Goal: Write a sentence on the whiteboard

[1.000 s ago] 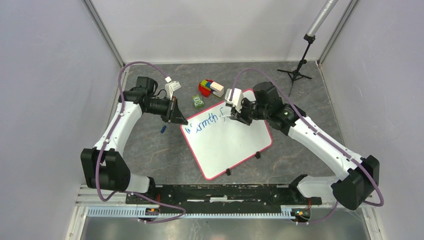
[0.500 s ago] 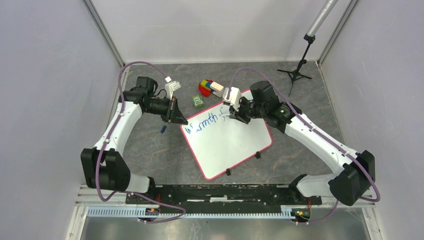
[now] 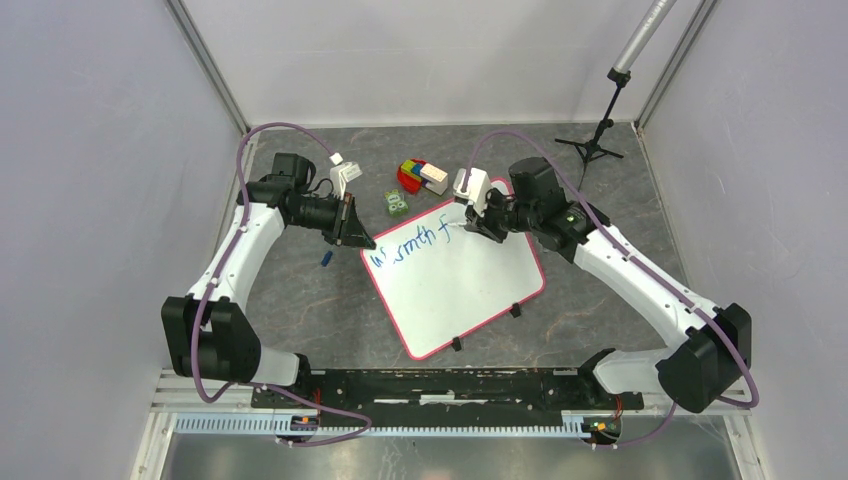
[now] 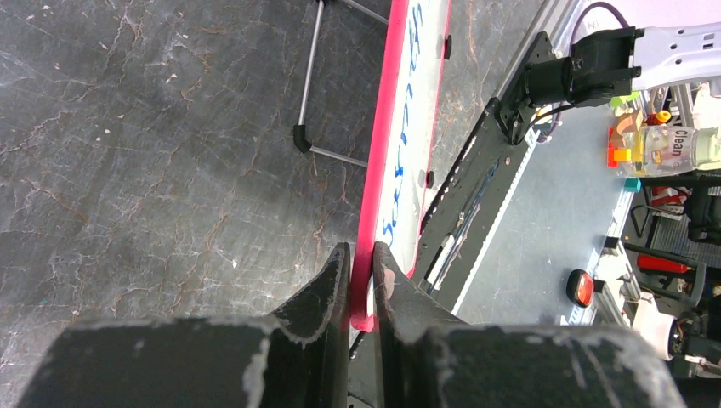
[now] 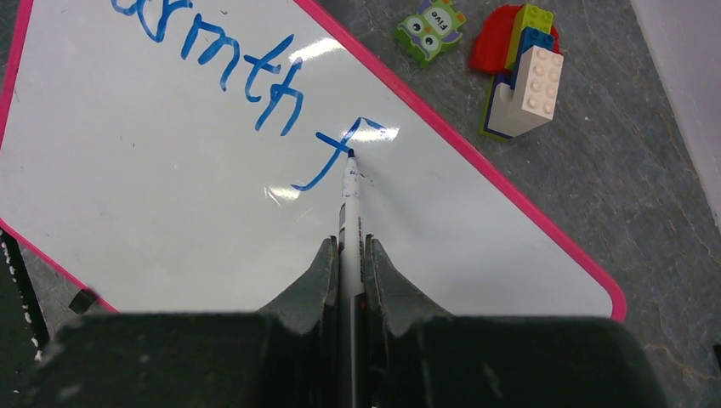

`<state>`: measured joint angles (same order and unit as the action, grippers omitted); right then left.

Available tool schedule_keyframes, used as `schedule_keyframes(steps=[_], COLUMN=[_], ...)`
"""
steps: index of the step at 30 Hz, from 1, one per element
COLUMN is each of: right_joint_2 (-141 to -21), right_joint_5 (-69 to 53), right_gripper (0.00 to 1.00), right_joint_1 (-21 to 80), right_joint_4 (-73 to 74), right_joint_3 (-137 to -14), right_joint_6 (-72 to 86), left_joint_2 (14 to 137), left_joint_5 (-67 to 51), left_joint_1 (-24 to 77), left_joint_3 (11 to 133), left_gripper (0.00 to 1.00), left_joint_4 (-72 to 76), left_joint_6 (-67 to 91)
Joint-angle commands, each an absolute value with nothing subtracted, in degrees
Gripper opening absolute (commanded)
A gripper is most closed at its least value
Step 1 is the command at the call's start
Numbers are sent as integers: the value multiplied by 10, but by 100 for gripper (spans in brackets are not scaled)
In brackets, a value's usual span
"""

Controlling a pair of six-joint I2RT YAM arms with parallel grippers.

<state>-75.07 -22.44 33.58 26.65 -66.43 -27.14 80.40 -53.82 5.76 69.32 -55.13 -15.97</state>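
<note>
Two grippers are closed: my left gripper [image 4: 361, 255] pinches the rim of the whiteboard [image 3: 470, 290] on the table [image 3: 300, 295], my right gripper [image 5: 349, 251] holds the marker [image 5: 350, 197], tip on the "f" of the sentence [image 5: 255, 85], blank board to its right.

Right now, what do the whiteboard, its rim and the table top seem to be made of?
Whiteboard: smooth glossy white panel, probably coated; glare spots show beside the lettering. Rim: pink, likely plastic, evenly coloured. Table top: dark grey with pale veins, stone-look; real stone or printed sheet, I cannot tell.
</note>
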Motion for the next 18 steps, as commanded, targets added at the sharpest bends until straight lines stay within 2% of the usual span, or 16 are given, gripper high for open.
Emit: schedule_keyframes(steps=[1,18], right_joint_2=[-739,-747], right_joint_5=[-230,-219], right_gripper=[0,0], right_joint_1=[331,327], right_joint_4=[265,258], right_joint_3=[-677,-678], right_joint_6=[-280,-278], left_joint_2=[800,800], left_joint_5=[-521,-519], left_joint_1=[59,60], left_joint_3=[694,694], left_gripper=[2,2], left_joint_4=[-540,-540], left_joint_6=[-173,-173])
